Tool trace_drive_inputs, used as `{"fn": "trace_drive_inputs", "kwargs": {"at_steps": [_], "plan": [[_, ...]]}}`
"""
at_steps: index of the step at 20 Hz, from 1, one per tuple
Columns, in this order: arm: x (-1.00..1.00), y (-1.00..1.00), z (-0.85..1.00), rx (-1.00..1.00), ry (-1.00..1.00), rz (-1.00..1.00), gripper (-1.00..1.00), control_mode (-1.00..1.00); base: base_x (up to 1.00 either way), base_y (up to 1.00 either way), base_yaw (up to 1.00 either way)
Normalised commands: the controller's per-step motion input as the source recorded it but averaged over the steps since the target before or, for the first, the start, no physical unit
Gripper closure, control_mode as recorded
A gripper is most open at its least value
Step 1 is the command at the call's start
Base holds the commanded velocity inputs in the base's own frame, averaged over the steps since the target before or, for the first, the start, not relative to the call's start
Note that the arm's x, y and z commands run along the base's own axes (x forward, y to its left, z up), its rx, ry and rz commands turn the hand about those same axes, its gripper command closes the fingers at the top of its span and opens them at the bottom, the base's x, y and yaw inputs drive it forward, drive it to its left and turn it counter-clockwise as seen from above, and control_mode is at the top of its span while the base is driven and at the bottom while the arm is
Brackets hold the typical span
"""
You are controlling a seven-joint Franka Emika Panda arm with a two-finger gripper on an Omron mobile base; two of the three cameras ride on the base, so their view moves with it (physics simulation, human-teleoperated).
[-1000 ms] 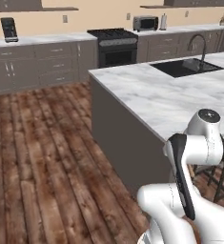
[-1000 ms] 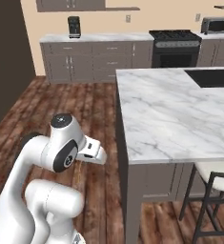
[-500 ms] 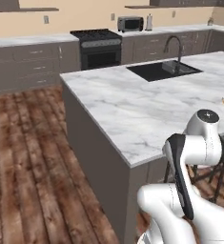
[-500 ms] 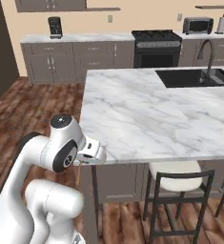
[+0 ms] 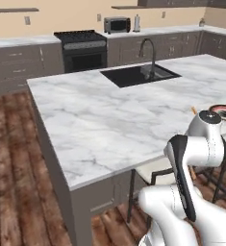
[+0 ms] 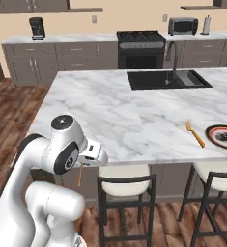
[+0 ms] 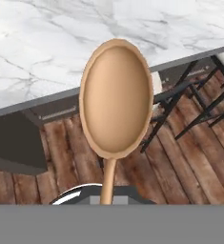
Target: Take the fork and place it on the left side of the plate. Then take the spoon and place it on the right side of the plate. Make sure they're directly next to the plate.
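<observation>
The copper-brown spoon (image 7: 114, 97) fills the hand view, bowl toward the camera, its thin handle running down between the fingers. My gripper (image 6: 81, 165) is shut on the spoon (image 6: 79, 176), which hangs below the hand, off the near edge of the marble island and left of the stools. The orange fork (image 6: 195, 134) lies on the island just left of the plate (image 6: 224, 136), which has black and orange-red rim rings. In the left base view the plate (image 5: 224, 111) peeks out behind the arm at the far right.
A black sink (image 6: 167, 79) with a faucet (image 6: 172, 55) is set into the island's far side. Stools (image 6: 125, 189) stand under the near edge. A stove (image 6: 141, 46) and grey cabinets line the back wall. Wood floor lies to the left.
The base has driven along the island, so the whole scene slid left; the fork and plate have come into view. The arm keeps its folded pose with the spoon still held.
</observation>
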Motion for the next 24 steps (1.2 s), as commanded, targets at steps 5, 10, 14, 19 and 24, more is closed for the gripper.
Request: {"fn": "trace_drive_inputs", "kwargs": {"at_steps": [5, 10, 14, 19, 24], "plan": [[0.0, 0.0, 0.0, 0.0, 0.0, 0.0, 1.0, 1.0, 0.0, -1.0, 0.0], [0.0, 0.0, 0.0, 0.0, 0.0, 0.0, 1.0, 1.0, -0.07, -1.0, 0.0], [0.0, 0.0, 0.0, 0.0, 0.0, 0.0, 1.0, 1.0, -0.05, -1.0, 0.0], [0.0, 0.0, 0.0, 0.0, 0.0, 0.0, 1.0, 1.0, -0.01, -1.0, 0.0], [0.0, 0.0, 0.0, 0.0, 0.0, 0.0, 1.0, 1.0, 0.0, -1.0, 0.0]]}}
